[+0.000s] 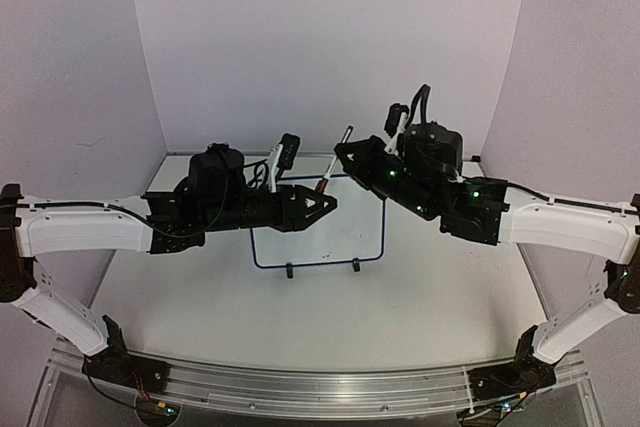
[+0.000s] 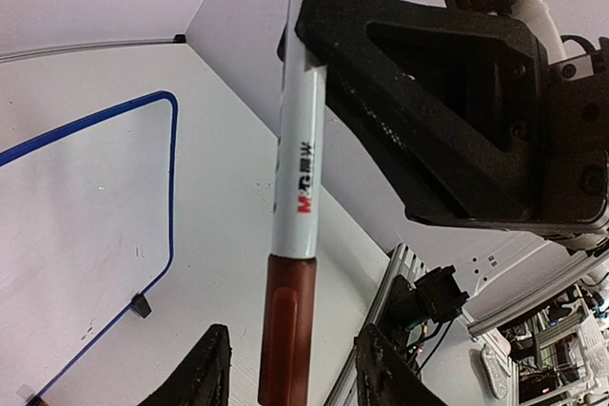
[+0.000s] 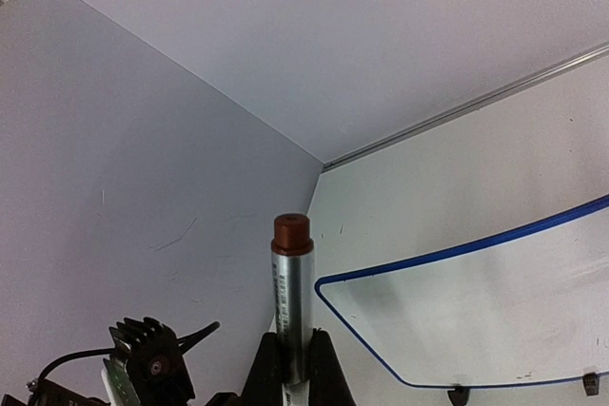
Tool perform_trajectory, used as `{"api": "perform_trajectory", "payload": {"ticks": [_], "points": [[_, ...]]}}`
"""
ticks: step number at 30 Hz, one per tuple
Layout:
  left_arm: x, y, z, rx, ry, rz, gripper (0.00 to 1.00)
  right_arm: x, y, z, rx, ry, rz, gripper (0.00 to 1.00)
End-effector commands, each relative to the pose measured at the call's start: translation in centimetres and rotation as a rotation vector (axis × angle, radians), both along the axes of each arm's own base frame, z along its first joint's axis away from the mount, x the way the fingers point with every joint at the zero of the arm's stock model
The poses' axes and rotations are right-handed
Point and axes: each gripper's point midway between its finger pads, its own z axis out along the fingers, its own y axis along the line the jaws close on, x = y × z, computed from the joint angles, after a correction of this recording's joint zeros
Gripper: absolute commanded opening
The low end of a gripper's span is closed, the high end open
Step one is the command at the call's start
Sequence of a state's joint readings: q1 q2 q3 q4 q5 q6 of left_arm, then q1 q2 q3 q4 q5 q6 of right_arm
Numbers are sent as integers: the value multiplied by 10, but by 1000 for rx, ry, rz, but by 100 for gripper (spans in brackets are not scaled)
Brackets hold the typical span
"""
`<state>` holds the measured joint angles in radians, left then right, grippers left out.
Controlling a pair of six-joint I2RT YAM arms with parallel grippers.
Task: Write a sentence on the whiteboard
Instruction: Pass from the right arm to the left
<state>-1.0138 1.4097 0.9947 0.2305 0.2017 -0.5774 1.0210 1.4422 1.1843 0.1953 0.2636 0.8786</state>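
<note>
**Table** (image 1: 200, 297): white and flat, closed in by 3 pale walls (image 1: 330, 47) at the left, back and right. An aluminium rail (image 1: 320, 387) runs along the near edge. A broad bare strip lies between the rail and the board, and bare bands lie along both side walls.

**Arms**: 2. The left arm (image 1: 90, 229) and the right arm (image 1: 570, 227) each reach inward from their own near corner. They meet above the board, so the near half of the table is open beneath them.

**Whiteboard** (image 1: 335, 237): stands upright at mid-table with a blue frame and rounded corners. Its bottom and right edges are in plain view. Its top edge is partly hidden under the grippers. The face shows glossy white.

**Right gripper** (image 3: 291, 354): jaws pressed together on the marker's barrel, above the board's top edge.

**Left gripper** (image 1: 328, 201): jaws spread. The 2 fingers (image 2: 211, 373) stand on either side of the cap with a gap on each side.

**Marker** (image 2: 297, 168): 1, with a white printed barrel. It tilts between the 2 grippers, clear of the board.

**Cap** (image 2: 288, 330): dark red, on the marker's lower end, pointing toward the left gripper.

**Feet** (image 1: 290, 271): 2, small and black, on the board's bottom edge, well apart.
</note>
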Motion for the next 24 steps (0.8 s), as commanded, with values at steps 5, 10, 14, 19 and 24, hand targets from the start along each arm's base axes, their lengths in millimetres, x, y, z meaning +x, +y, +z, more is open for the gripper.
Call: {"api": "perform_trajectory", "payload": {"ticks": [5,10,14,19,24], "points": [[12,9,46,-77,-90,77,37,-1,7,12,49,-1,21,0],[14,10,49,-79,-97,93,32,0,11,8,41,7,28,0],[14,12,49,-81,-96,99,20,0,11,5,33,13,26,0],[16,16,45,-71,-92,116,0,0,8,2,5,10,18,2],[33,38,22,-29,23,107,0,6,-26,5,-135,3,-15,71]]}}
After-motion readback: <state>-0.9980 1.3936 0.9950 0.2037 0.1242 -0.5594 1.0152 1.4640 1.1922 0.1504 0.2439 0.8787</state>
